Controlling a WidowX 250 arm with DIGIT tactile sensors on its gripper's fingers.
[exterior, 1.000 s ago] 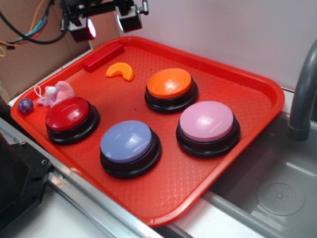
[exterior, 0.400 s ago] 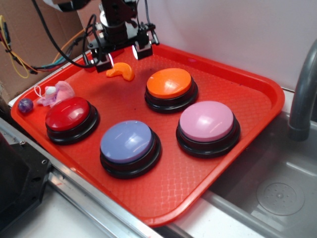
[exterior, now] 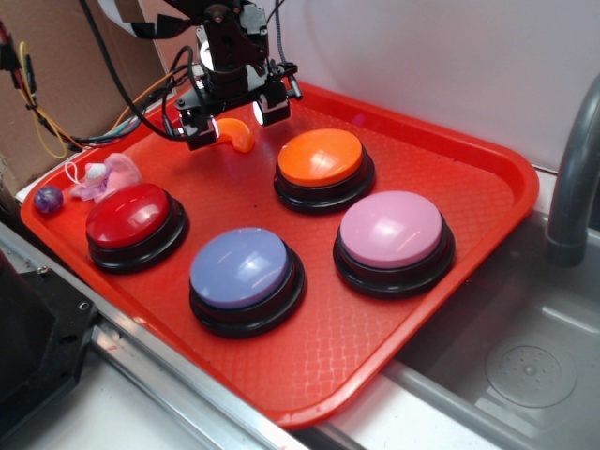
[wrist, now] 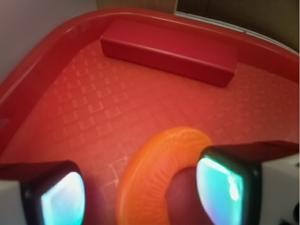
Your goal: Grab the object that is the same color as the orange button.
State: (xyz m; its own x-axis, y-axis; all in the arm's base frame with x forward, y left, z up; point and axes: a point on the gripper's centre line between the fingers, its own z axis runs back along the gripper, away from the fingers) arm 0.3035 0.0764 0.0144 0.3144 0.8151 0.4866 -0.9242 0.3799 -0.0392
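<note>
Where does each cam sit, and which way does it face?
Exterior: raised off the tray's near corner, looking down across it at four buttons, including the orange button; the arm and gripper show at the far end.
Wrist: on the gripper, looking down and ahead toward the red block; both fingertips frame the bottom.
Shared: the orange crescent between the open fingertips, and the tray floor.

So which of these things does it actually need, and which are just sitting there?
Needed: orange crescent, orange button for its colour, the hand.

Just lying about: red button, blue button, pink button, red block, pink toy, purple ball.
</note>
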